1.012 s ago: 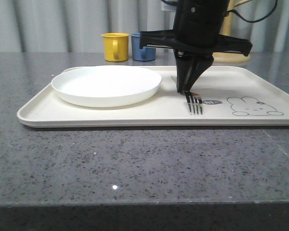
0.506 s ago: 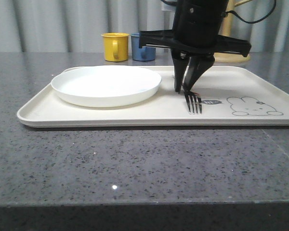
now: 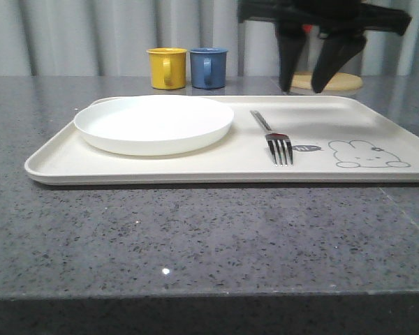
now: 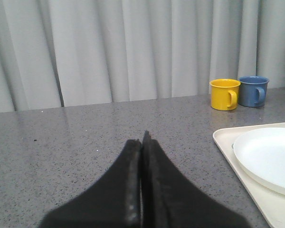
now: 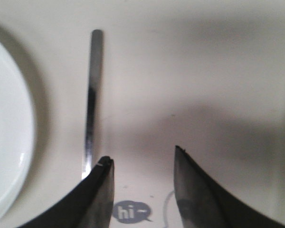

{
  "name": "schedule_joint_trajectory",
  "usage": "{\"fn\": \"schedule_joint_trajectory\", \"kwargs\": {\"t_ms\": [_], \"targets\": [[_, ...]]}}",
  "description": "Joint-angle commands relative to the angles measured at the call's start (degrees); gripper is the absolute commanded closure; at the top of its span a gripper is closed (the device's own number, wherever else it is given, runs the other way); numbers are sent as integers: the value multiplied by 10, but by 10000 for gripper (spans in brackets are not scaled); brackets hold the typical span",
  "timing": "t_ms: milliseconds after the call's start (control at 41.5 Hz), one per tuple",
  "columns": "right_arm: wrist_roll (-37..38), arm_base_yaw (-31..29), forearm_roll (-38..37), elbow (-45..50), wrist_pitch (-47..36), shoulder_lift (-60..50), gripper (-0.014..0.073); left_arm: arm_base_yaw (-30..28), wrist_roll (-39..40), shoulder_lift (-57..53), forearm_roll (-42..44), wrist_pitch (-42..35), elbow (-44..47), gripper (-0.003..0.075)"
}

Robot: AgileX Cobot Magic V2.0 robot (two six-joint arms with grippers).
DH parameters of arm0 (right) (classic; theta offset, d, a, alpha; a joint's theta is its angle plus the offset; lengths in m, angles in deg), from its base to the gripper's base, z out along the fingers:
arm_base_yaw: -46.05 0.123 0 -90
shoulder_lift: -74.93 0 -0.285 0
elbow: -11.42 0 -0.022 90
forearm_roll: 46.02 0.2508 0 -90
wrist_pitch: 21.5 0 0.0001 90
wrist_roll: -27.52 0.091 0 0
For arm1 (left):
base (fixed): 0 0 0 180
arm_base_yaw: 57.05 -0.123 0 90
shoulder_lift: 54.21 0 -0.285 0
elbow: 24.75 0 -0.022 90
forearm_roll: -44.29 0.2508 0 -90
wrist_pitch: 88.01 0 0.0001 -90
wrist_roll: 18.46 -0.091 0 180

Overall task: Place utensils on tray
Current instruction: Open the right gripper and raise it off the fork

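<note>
Silver fork [image 3: 274, 137] lies flat on tray [image 3: 195, 169], just right of white plate [image 3: 154, 123]. Long axis runs front-to-back, tines toward front rim, handle toward mugs. Right gripper [image 3: 321, 66] hangs above tray behind fork, jaws apart, empty (fork step looks done). Left gripper [image 4: 142, 142] jaws together, over bare desk [image 4: 76, 137] left of tray. Your next move: go right for the next utensil, its dark end visible at the right edge, beyond the tray.
</note>
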Motion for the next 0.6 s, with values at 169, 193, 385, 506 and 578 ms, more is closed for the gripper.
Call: {"fn": "schedule_joint_trajectory", "kwargs": {"t_ms": [169, 193, 385, 506, 578], "targets": [[-84, -114, -14, 36, -1, -92, 255, 3, 3, 5, -7, -46, -14, 739], [-91, -125, -14, 47, -2, -96, 255, 3, 3, 5, -7, -46, -14, 739], [-169, -215, -6, 117, -13, -107, 255, 3, 3, 5, -7, -46, -14, 739], [-201, -258, 4, 141, -27, -107, 255, 3, 3, 5, -7, -46, -14, 739], [-221, -276, 14, 149, -35, -107, 255, 3, 3, 5, -7, -46, -14, 739]]}}
